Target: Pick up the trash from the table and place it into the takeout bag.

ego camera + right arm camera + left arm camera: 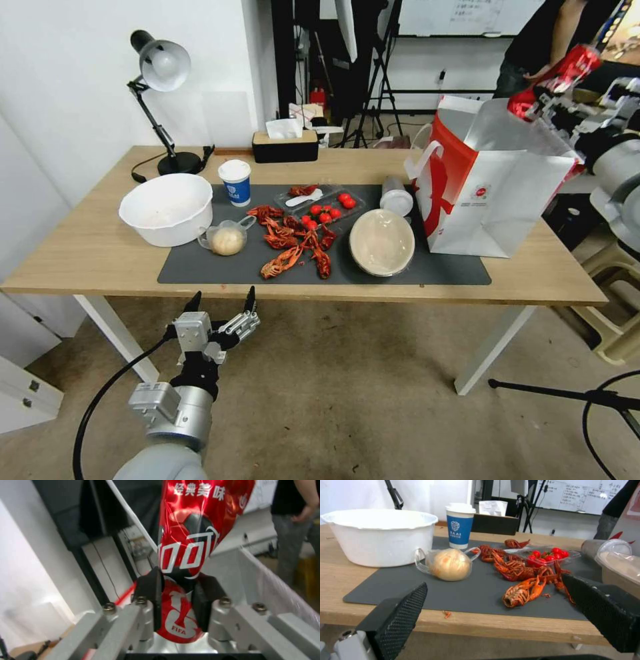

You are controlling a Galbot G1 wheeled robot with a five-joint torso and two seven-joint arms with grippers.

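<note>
My right gripper is shut on the red soda can, holding it tilted above the open top of the white takeout bag at the table's right end. In the right wrist view the can is dented between my gripper's black fingers. On the table's dark mat lie the beige oval bowl, a clear lidded cup on its side, the blue-and-white paper cup and the small handled cup with a beige ball. My left gripper is held open in front of the table's front edge.
A big white bowl stands at the left of the mat. Crayfish shells and a clear tray of cherry tomatoes lie mid-mat. A desk lamp and a tissue box are along the back edge.
</note>
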